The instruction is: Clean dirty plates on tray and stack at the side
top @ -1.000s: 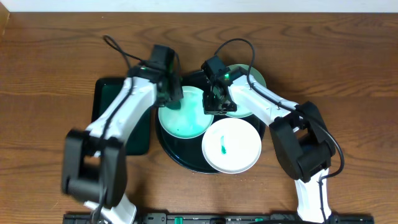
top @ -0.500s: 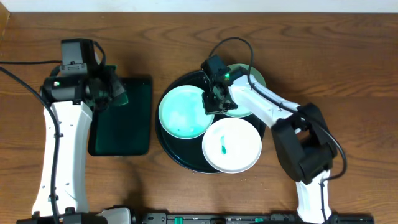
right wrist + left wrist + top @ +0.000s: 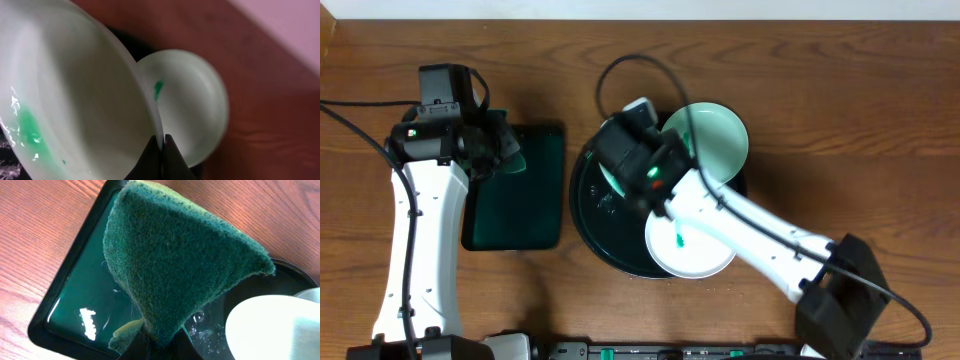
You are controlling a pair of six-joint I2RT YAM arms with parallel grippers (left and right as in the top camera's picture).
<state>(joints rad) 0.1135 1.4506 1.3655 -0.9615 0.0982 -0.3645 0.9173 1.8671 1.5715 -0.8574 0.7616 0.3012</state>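
Note:
The black round tray (image 3: 592, 215) holds a white plate with a green smear (image 3: 692, 240) at its front and a teal-tinted plate (image 3: 718, 138) at its back right. My right gripper (image 3: 632, 152) is shut on the rim of a third plate (image 3: 611, 179), held tilted above the tray's left half and mostly hidden under the arm. In the right wrist view the jaws (image 3: 163, 145) pinch that plate's rim (image 3: 75, 95), which has a green smear and water drops; the back right plate lies behind. My left gripper (image 3: 502, 150) is shut on a green sponge (image 3: 185, 265).
A rectangular dark-green tray (image 3: 520, 200) with water on it lies left of the black tray, under the sponge; it also shows in the left wrist view (image 3: 80, 290). Bare wood tabletop (image 3: 860, 120) surrounds both trays. My right arm crosses over the front plate.
My left arm carried the sponge from the left plate to over the green tray, then stayed. My right arm lifted that plate off the black tray.

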